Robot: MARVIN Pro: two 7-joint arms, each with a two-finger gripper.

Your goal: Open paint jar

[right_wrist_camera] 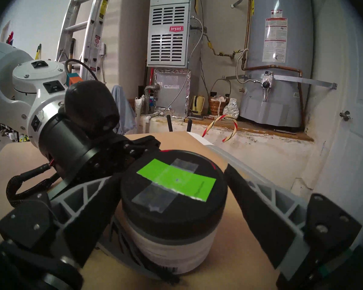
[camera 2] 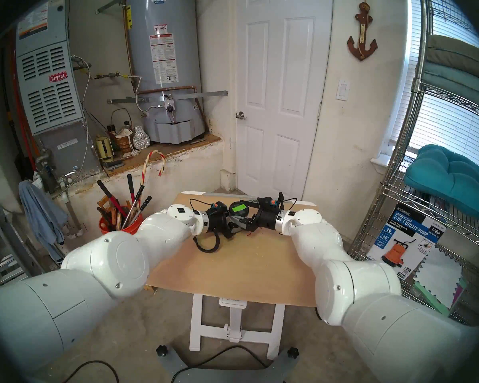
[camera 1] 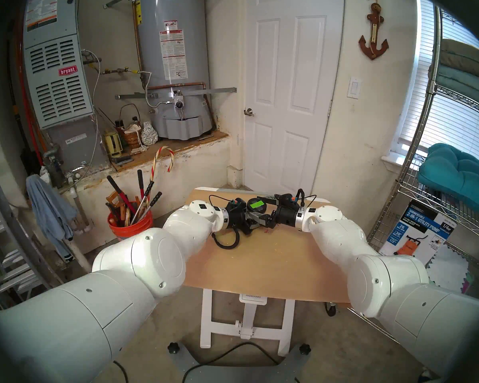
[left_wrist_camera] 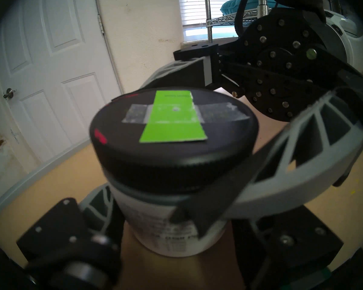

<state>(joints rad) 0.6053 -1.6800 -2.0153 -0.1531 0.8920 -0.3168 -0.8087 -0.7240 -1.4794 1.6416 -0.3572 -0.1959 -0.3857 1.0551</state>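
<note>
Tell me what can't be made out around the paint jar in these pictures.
- Paint inside the paint jar: hidden by the black lid in every view.
- Label text: blurred in the left wrist view; partly covered by the right end effector.
- Jar body: in the head views, hidden behind both end effectors.

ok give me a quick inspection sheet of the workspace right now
surface: tan tabletop, a few small paint flecks.
job's things: paint jar upright on the table; black lid on, green strip taped across it.
clutter: nothing seen on the table besides the jar.
grippers: left tool shut on the jar body; right tool open, fingers either side of the lid, apart from it.
cables: black cable loop hanging below the left wrist.
surroundings: orange bucket of tools, water heater, white door, wire shelf.
</note>
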